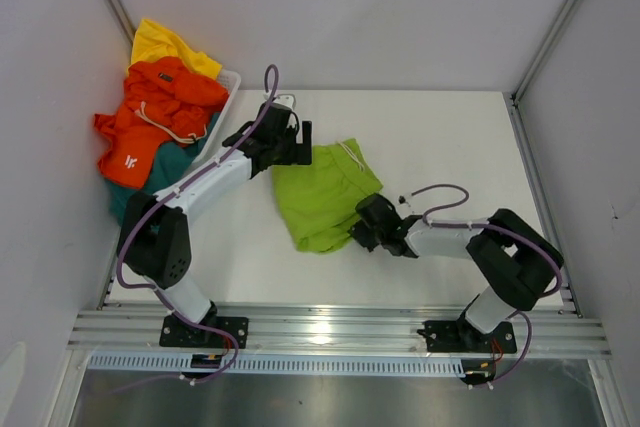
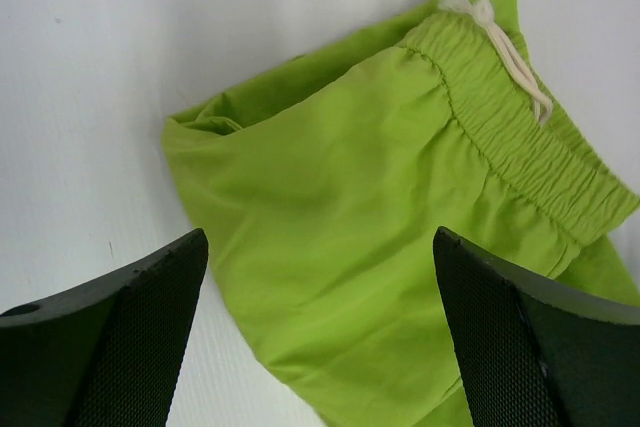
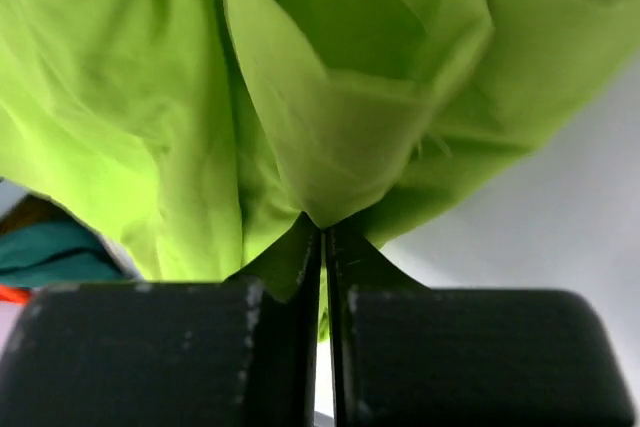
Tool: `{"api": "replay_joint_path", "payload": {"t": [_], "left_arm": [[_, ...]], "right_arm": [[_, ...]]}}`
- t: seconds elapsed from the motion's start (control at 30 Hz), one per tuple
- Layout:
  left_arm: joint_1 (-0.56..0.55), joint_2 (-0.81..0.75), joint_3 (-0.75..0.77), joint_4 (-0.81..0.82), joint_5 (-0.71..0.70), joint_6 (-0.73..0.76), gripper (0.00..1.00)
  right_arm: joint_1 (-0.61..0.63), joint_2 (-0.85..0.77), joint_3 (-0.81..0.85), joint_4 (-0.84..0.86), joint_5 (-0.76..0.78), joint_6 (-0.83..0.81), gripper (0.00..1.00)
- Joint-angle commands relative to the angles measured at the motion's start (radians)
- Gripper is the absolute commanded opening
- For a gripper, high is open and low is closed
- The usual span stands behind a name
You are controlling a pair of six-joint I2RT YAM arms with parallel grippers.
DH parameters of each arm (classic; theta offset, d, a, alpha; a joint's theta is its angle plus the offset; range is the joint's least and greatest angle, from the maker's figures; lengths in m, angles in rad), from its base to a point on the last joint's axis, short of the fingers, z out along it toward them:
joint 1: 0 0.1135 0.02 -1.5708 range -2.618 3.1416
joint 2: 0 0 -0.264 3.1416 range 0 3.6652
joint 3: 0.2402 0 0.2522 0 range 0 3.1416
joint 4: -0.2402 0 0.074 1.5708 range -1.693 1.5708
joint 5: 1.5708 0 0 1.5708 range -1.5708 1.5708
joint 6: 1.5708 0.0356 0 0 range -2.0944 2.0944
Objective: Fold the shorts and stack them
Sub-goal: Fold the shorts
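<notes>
1. Centrally, soft lime-green cloth shorts (image 1: 325,197) lie on the white table (image 1: 450,147).
2. Right gripper (image 3: 322,232) is clamped on their near edge.
3. Left gripper (image 1: 299,143) hangs wide apart at their far-left edge.

Four shorts, one basket (image 1: 232,82), two arms, one table (image 1: 450,147).
So the shorts come to four, one of each colour: one lime green pair (image 1: 322,197), one yellow pair (image 1: 165,45), one orange pair (image 1: 160,112), one teal pair (image 1: 175,162). That's one on its own and three bunched at the single white mesh basket. I can count two drawstrings, a white drawstring (image 2: 510,52) on the lime green and an orange pair's drawstring (image 1: 165,125); can't tell on the other two. One white logo (image 1: 131,160). The left arm (image 1: 200,187) and right arm (image 1: 450,237) have one gripper each, the left gripper (image 1: 303,139) and right gripper (image 1: 358,232), with two fingers (image 2: 130,337) apiece, so four.
</notes>
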Motion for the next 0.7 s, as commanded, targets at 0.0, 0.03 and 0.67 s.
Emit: {"api": "replay_joint_path", "payload": {"t": [0.0, 0.03, 0.67], "left_arm": [[0.011, -0.038, -0.005, 0.025, -0.011, 0.014, 0.95], [0.011, -0.041, -0.007, 0.022, -0.009, 0.011, 0.95], [-0.01, 0.017, 0.014, 0.062, 0.058, -0.025, 0.94]], "right_arm": [[-0.121, -0.031, 0.013, -0.071, -0.142, -0.387, 0.0], [-0.144, -0.031, 0.036, -0.097, -0.203, -0.482, 0.0], [-0.512, 0.006, 0.412, -0.418, -0.263, -1.171, 0.76]]}}
